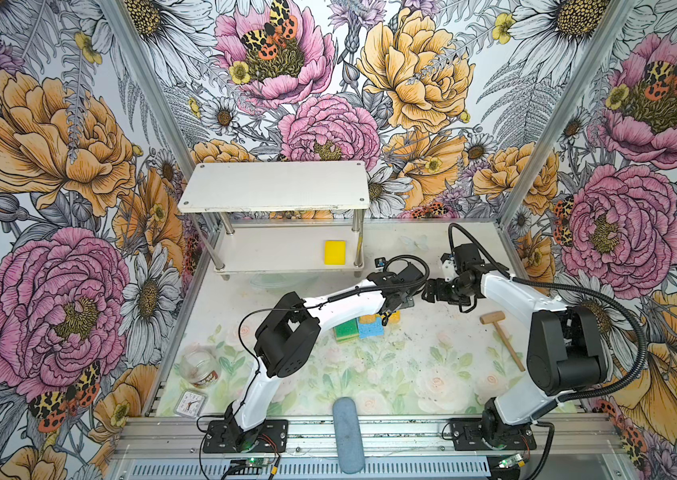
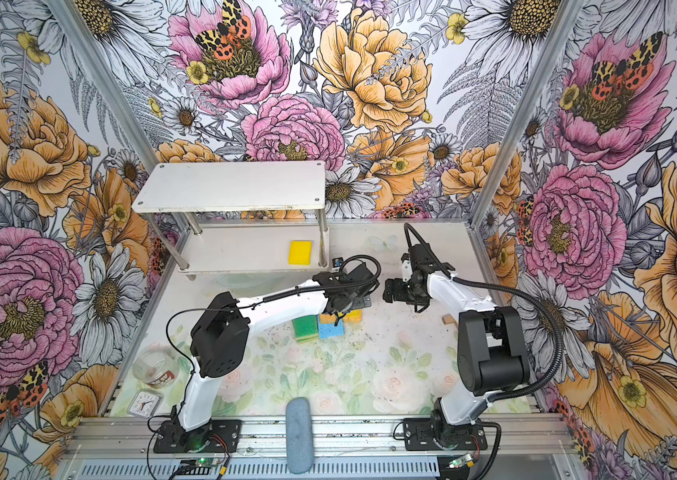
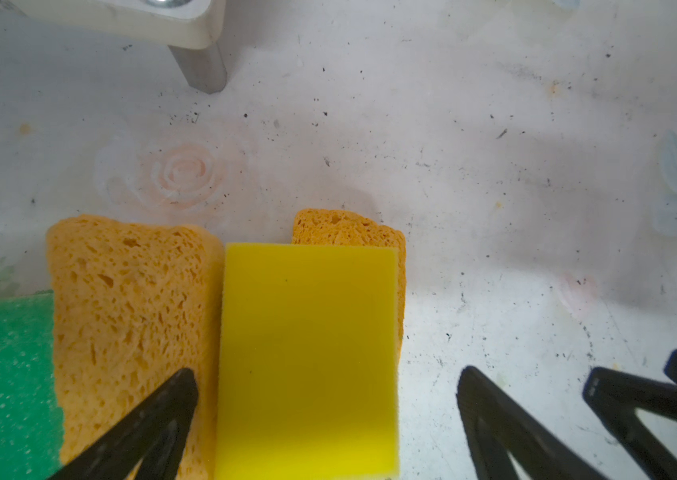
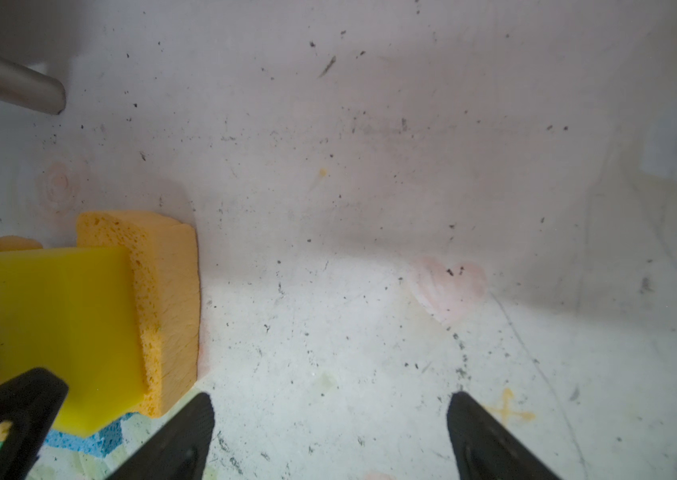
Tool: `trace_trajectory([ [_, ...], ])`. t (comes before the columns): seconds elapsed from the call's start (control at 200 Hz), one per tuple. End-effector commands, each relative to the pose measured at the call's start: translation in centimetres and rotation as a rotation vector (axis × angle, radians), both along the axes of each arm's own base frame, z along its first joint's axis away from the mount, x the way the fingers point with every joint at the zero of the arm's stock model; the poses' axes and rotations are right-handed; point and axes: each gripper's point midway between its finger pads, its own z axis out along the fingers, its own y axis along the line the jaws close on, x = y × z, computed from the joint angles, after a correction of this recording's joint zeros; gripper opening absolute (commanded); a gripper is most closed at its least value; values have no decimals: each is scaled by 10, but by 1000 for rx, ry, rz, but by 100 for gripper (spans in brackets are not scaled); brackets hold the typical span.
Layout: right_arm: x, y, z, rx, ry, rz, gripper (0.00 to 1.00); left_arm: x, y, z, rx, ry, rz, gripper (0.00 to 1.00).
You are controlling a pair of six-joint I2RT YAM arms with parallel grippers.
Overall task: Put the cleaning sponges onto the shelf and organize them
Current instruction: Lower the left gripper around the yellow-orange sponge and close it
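The white two-tier shelf [image 1: 274,187] [image 2: 228,187] stands at the back, with one yellow sponge [image 1: 335,252] [image 2: 300,252] on its lower board. A pile of sponges lies mid-table: green-topped [image 1: 345,332] [image 3: 0,374], blue [image 1: 370,330] [image 4: 87,442], porous orange [image 3: 129,299] [image 4: 170,299], and a yellow sponge [image 3: 307,332] [image 4: 62,324] on top. My left gripper [image 3: 328,374] [image 1: 397,305] hangs open over that yellow sponge, jaws straddling it without touching. To the pile's right, my right gripper [image 4: 331,399] [image 1: 428,291] is open over bare table.
A wooden mallet [image 1: 503,338] lies at the right. A grey-blue cylinder [image 1: 348,434] rests on the front rail. A glass jar [image 1: 197,368] and small clock [image 1: 190,404] sit at the front left. The two grippers are close together.
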Motion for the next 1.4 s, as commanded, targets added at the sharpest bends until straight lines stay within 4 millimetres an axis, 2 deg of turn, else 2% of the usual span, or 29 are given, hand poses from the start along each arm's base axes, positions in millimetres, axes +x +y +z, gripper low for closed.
trace_trajectory([
  [0.0,2,-1,-4,11,3,-8,90,3,-5,-7,-1,10,18,99],
  [0.34,3,-3,-5,5,5,-11,90,7,-11,10,-20,-24,6,99],
  [0.676,2,-3,-8,3,14,-12,90,5,-12,-1,-14,3,1,99],
  [1.391,3,-2,-11,8,20,-10,89,-1,2,-26,19,57,28,99],
])
